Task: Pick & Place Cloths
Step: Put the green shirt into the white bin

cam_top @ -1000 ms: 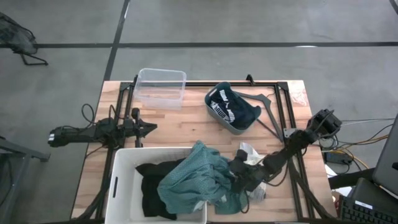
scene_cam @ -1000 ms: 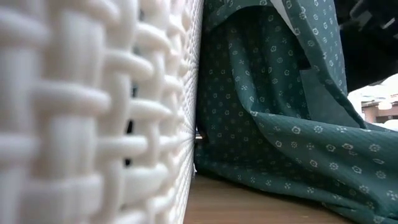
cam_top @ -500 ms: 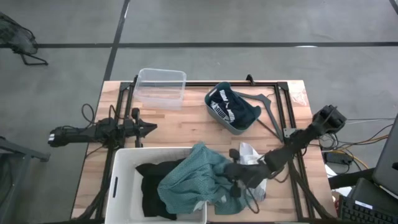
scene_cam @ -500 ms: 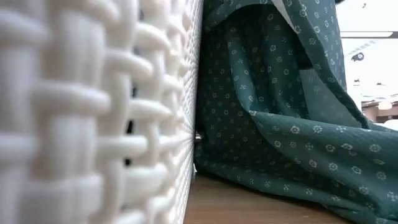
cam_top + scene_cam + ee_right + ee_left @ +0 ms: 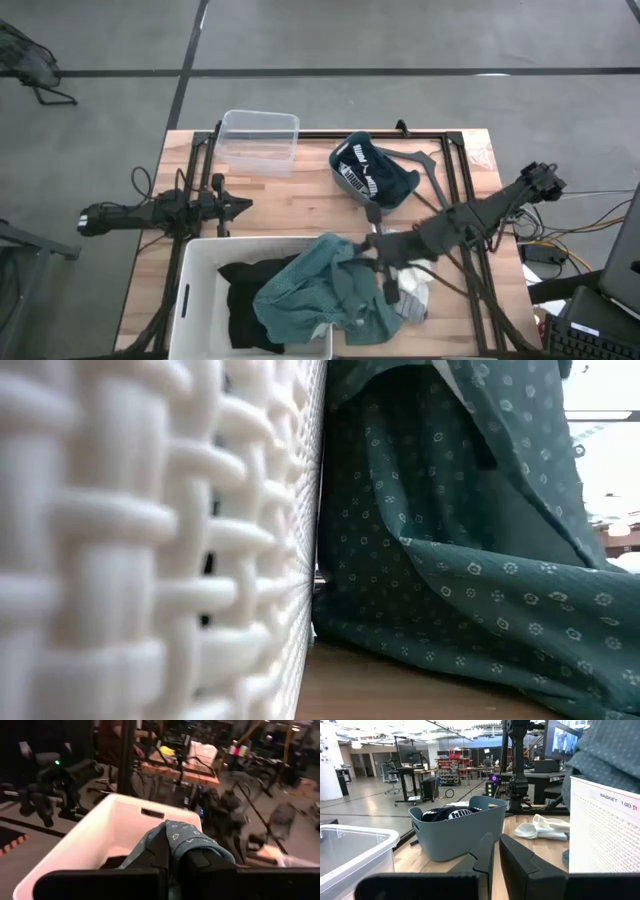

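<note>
Overhead, landmark: big white tub, woven-look plastic walls, rectangular, on the wooden plank worktop.
Teal cloth: thin green fabric with small white dots, rumpled, draped over the tub's rim nearest the right arm and spilling onto the worktop.
Right gripper: just beside that rim, jaws pinched on a fold of the teal cloth.
Black cloth: soft heap inside the tub.
White cloth: crumpled beside the tub.
Teal basket: rigid, rounded, beyond the tub, holding a dark striped cloth.
Clear bin: boxy, beyond the tub.
Left gripper: just beyond the tub, jaws nearly together, empty.

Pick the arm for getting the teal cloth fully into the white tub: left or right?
Right. Its pincer is shut on the teal cloth beside the white tub; left pincer is parked, shut, holding nothing.
</note>
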Robot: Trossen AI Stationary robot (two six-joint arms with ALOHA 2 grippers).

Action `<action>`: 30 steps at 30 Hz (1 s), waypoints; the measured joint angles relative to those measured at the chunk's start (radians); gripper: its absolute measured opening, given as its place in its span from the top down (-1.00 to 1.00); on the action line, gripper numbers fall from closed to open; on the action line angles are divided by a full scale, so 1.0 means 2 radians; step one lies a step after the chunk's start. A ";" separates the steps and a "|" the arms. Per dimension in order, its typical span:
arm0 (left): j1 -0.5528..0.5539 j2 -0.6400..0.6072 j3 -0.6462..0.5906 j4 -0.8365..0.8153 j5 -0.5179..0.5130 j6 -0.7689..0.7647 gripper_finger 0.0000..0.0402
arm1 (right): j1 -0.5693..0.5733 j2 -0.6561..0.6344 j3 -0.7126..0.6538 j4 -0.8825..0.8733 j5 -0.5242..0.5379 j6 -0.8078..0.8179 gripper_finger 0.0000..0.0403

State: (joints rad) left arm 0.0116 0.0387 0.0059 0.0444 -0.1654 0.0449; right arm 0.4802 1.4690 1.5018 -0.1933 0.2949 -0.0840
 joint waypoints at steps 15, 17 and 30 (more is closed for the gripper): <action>0.000 0.000 0.000 0.000 0.000 0.000 0.83 | -0.115 0.247 0.355 -0.103 -0.274 0.007 0.95; 0.000 0.000 0.000 0.000 0.000 0.000 0.83 | -0.126 0.283 0.407 -0.120 -0.301 0.031 0.95; 0.000 0.003 0.000 0.000 -0.001 0.000 0.83 | -0.139 0.326 0.376 -0.131 -0.341 0.095 0.46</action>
State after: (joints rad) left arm 0.0117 0.0452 0.0059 0.0445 -0.1680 0.0449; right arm 0.2018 2.1201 2.2547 -0.4553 -0.3862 0.1065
